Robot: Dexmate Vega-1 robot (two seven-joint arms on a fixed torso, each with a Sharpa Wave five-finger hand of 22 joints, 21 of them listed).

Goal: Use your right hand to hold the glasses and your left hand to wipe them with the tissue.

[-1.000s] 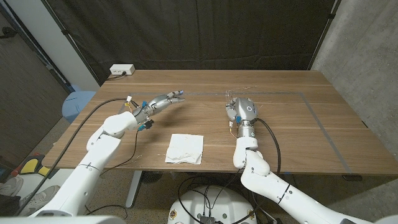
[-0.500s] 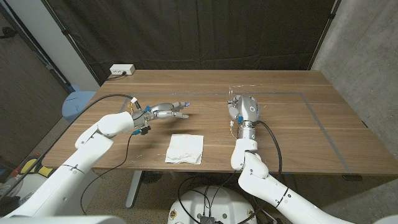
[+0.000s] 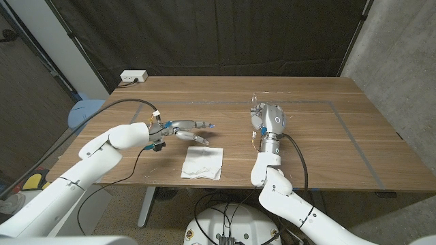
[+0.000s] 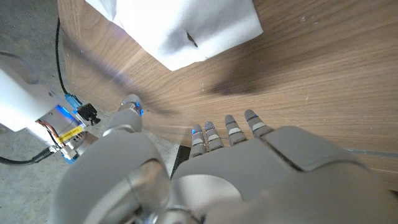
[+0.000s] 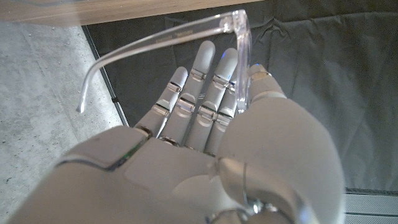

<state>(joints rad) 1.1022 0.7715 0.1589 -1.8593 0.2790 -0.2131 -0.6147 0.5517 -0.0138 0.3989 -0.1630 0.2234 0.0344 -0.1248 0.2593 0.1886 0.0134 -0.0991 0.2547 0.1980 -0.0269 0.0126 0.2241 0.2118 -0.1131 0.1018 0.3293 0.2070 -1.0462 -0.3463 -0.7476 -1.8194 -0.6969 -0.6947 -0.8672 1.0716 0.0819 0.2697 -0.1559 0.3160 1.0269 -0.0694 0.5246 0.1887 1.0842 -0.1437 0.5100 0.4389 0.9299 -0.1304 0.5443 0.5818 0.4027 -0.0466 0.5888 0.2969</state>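
1. Near the table's front edge: crumpled white paper tissue, soft and light, probably best pinched at a raised fold.
2. Just beyond: left hand above it, fingers spread, holding nothing.
3. Farther right: right hand gripping clear plastic-framed glasses; likely light, slippery, fragile.

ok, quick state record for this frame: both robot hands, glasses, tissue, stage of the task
right robot hand: holds the clear-framed glasses, raised over the table
left robot hand: empty, fingers apart, above the table beside the tissue's far-left corner
tissue: white, lying crumpled near the table's front edge, untouched
glasses: one temple arm sticks out free in the right wrist view; lenses hard to make out
stage: glasses held, tissue not yet picked up, wiping not begun
background: white power strip at the far-left table corner
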